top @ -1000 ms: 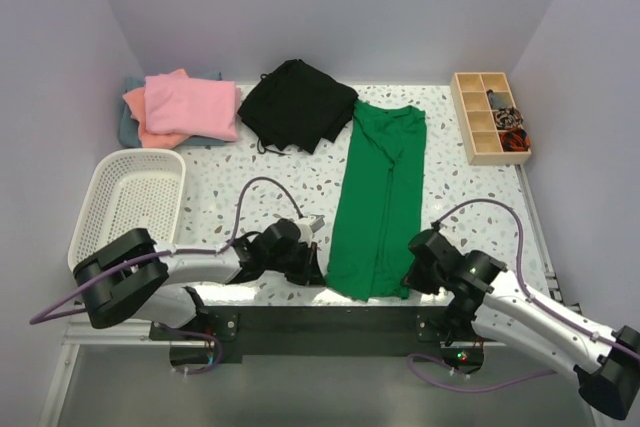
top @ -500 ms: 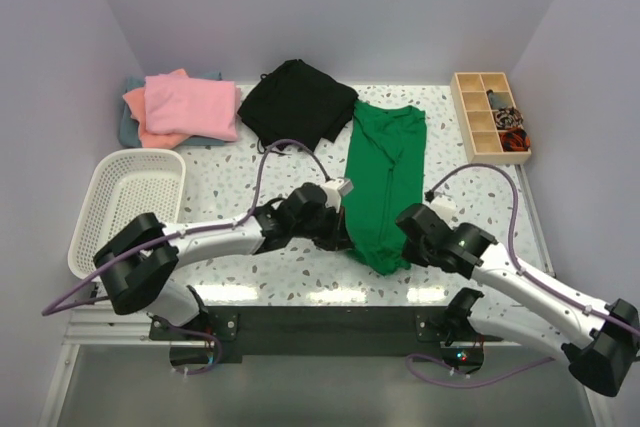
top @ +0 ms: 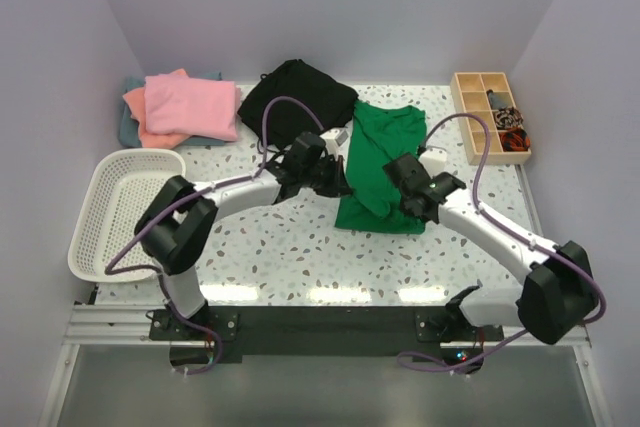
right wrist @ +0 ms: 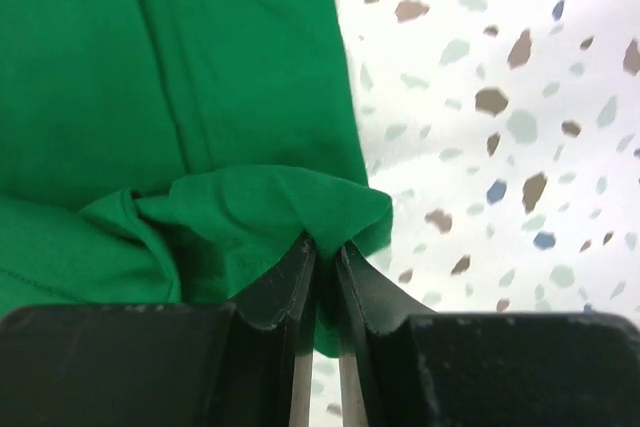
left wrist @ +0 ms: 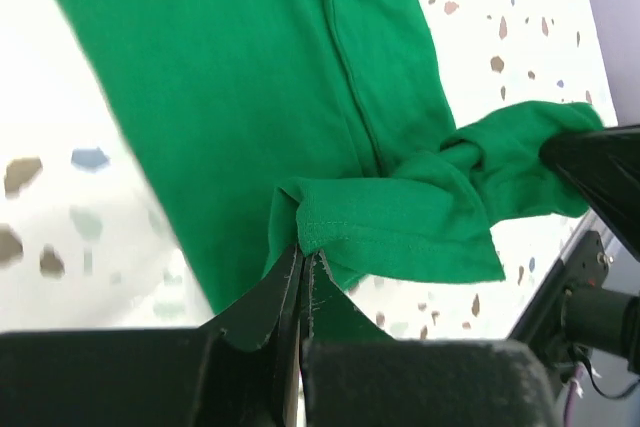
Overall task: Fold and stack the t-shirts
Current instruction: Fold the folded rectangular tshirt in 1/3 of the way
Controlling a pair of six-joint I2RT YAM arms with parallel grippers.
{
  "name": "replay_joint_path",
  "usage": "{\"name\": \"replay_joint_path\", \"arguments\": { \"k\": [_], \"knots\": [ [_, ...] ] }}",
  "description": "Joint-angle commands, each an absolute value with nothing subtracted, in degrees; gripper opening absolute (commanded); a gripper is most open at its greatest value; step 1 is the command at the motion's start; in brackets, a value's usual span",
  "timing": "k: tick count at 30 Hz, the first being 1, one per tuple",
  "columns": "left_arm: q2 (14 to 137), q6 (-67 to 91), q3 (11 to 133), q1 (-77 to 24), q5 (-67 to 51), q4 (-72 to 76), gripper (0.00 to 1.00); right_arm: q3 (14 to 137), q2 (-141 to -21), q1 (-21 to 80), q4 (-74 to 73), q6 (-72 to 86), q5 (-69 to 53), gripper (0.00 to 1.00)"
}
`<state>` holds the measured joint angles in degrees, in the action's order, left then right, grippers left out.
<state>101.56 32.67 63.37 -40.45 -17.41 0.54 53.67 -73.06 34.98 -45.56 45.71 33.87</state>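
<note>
The left end effector and, at its 3 o'clock, the right end effector are each clenching the hem of the green t-shirt, which is lying half-folded at the desk's 2 o'clock.

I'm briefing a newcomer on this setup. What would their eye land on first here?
The bright green t-shirt in the middle of the table, its near end doubled back, with the left tool and right tool each pinched shut on a fold of it. Next, the pink shirt atop a pile in the far left corner, a black garment beside it.
</note>
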Motion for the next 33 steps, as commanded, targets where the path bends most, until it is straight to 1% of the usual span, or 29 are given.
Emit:
{"name": "replay_joint_path", "arguments": {
  "k": [1, 3, 4, 5, 6, 7, 8, 10, 11, 13, 15, 16, 17, 19, 20, 22, 27, 33],
  "knots": [
    [107.0, 29.1, 70.5, -38.7, -20.9, 2.1, 0.00, 57.6, -78.1, 29.7, -37.9, 35.7, 33.8, 0.22],
    [110.0, 28.9, 73.1, -37.7, -22.5, 3.2, 0.00, 59.7, -83.3, 28.3, -35.9, 34.3, 33.3, 0.42],
    [111.0, 28.8, 73.9, -37.4, -22.8, 3.3, 0.01, 60.6, -85.4, 27.7, -35.8, 33.3, 33.5, 0.61],
    [111.8, 28.8, 75.2, -37.0, -24.1, 4.6, 0.07, 62.6, -87.2, 27.1, -35.2, 32.5, 33.7, 0.68],
    [112.9, 28.5, 75.8, -36.1, -24.2, 5.1, 0.11, 63.5, -90.3, 25.9, -34.5, 31.6, 34.2, 0.72],
    [113.4, 28.4, 76.8, -35.6, -23.9, 5.4, 0.17, 64.4, -91.5, 25.3, -33.5, 29.9, 34.8, 0.73],
    [113.9, 28.3, 77.3, -35.0, -23.9, 5.8, 0.28, 66.4, -92.3, 25.0, -33.4, 29.4, 35.9, 0.73],
    [113.7, 27.5, 78.3, -33.1, -23.9, 6.5, 0.33, 68.5, -93.0, 24.8, -34.1, 27.8, 39.1, 0.74],
    [113.3, 27.0, 78.6, -32.5, -23.3, 6.2, 0.36, 69.6, -92.6, 24.7, -34.0, 27.1, 38.8, 0.74],
    [112.9, 26.1, 79.7, -31.1, -22.7, 4.8, 0.39, 70.7, -91.2, 24.7, -36.4, 26.5, 35.6, 0.74],
    [111.7, 24.8, 80.1, -30.7, -21.0, 1.3, 0.40, 70.7, -89.8, 24.8, -38.5, 27.2, 32.5, 0.74],
    [111.0, 24.4, 78.9, -30.7, -21.2, 1.0, 0.40, 70.0, -87.2, 24.7, -39.5, 27.9, 30.5, 0.73],
    [109.7, 24.6, 78.1, -30.7, -22.7, 1.0, 0.41, 67.6, -85.9, 24.7, -39.9, 28.5, 26.5, 0.73],
    [108.4, 25.3, 74.7, -30.8, -26.4, 2.0, 0.41, 64.9, -82.8, 24.7, -40.9, 30.1, 22.3, 0.72],
    [107.2, 26.0, 73.8, -31.1, -29.9, 2.7, 0.41, 62.8, -80.4, 24.8, -41.4, 30.8, 18.8, 0.72],
    [105.9, 26.1, 70.6, -32.4, -31.8, 3.4, 0.41, 60.5, -78.3, 24.9, -42.3, 32.3, 15.7, 0.71],
    [105.1, 24.6, 67.6, -36.8, -36.9, 2.8, 0.40, 53.0, -72.7, 25.5, -40.5, 34.6, 6.8, 0.70],
    [105.6, 27.2, 63.9, -38.6, -38.1, 6.9, 0.39, 47.1, -71.7, 25.9, -36.1, 37.5, 2.5, 0.70]
  ]
}}
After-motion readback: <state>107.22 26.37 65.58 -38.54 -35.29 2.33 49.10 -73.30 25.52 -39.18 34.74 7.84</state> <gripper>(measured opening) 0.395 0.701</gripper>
